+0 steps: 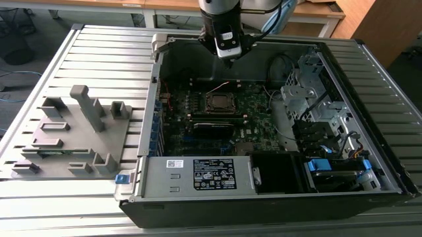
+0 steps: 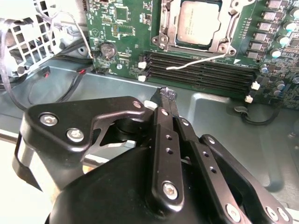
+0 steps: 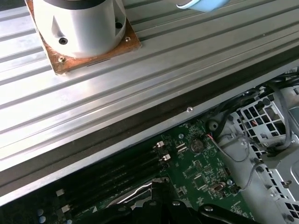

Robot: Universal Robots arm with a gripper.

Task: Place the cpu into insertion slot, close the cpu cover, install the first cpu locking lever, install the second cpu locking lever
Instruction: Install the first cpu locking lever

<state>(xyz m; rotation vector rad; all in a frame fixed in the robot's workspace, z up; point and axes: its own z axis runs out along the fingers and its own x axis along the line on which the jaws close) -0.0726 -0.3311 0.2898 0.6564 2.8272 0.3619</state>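
Fingers (image 2: 164, 122) of the gripper (image 2: 167, 93) are pressed together at their tips with nothing between them. In the second wrist view they hang over the bare metal floor of the computer case (image 1: 343, 74), apart from the insertion slot (image 1: 220, 110).

Between the tips and the insertion slot run the long black slots (image 2: 201, 70). A thin silvery lever (image 2: 196, 62) slants across them, reaching from a corner of the insertion slot.

Beyond these, the cpu (image 2: 201, 22) sits in the insertion slot. It is a flat square with a pale silvery-grey top. The cpu cover (image 2: 167, 25), a thin metal frame, lies flat around it, and the chip's top shows through its window. Green circuit board (image 2: 119, 32) surrounds the insertion slot.

In the exterior view the gripper (image 1: 229, 60) hovers above the open case, near its back wall, well above the insertion slot. The case also holds a power supply (image 1: 197, 175), metal drive cages (image 1: 310, 94) and loose cables.

Farther from the insertion slot, outside the case on the exterior view's left, a grey tray (image 1: 72, 158) carries upright grey blocks.
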